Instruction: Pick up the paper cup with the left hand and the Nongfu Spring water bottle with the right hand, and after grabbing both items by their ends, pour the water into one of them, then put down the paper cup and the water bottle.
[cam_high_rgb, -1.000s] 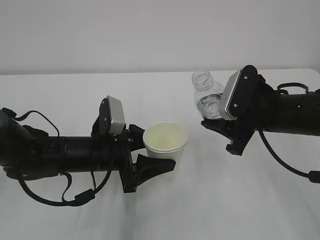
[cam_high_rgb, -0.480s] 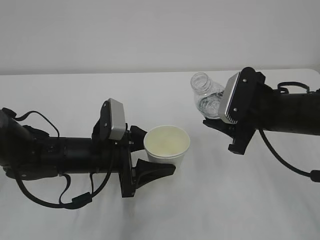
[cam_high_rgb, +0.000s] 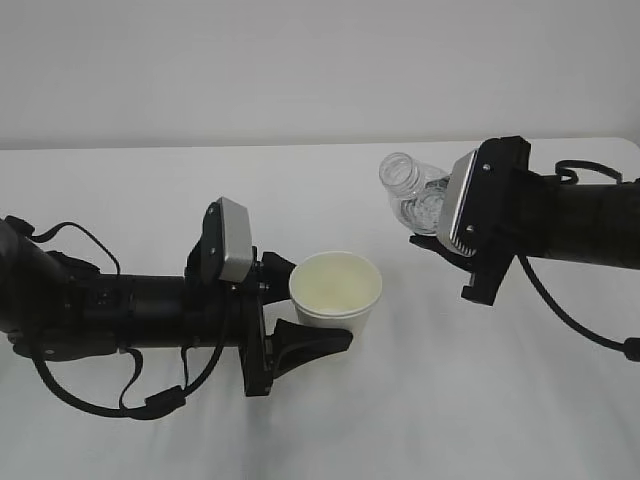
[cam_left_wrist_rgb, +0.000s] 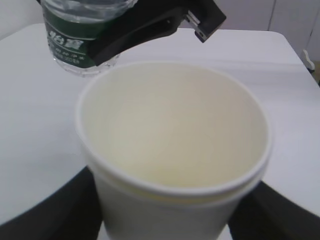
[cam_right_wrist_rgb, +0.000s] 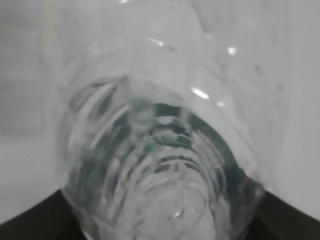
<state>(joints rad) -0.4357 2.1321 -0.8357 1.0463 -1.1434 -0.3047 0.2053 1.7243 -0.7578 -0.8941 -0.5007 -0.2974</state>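
- Cup first, since it's closest to the camera: the paper cup sits upright in the left hand, lifted clear of the white counter.
- The left hand's fingers are spread pretty wide and clamped on the cup's lower half, one dark finger on either side of it. You can see them poking out both sides at the bottom of the left wrist view too.
- Inside of the cup looks pale cream. From the left wrist view I honestly can't tell if there's any liquid in it.
- The grey-white block sits on top of the left arm just behind the cup, with black cable looping down under the arm.
- Further back and to the right, the right hand has the water bottle up in the air, fingers held around its body at about the width of the bottle.
- Bottle is tilted, open threaded neck pointing up and left toward the cup's side, but it's still apart from the cup, not over the rim.
- Some water is visible in the lower part of the bottle.
- Right wrist view is just a blurry close-up of the ribbed bottle with a hint of green label.
- Behind everything is a plain pale wall.
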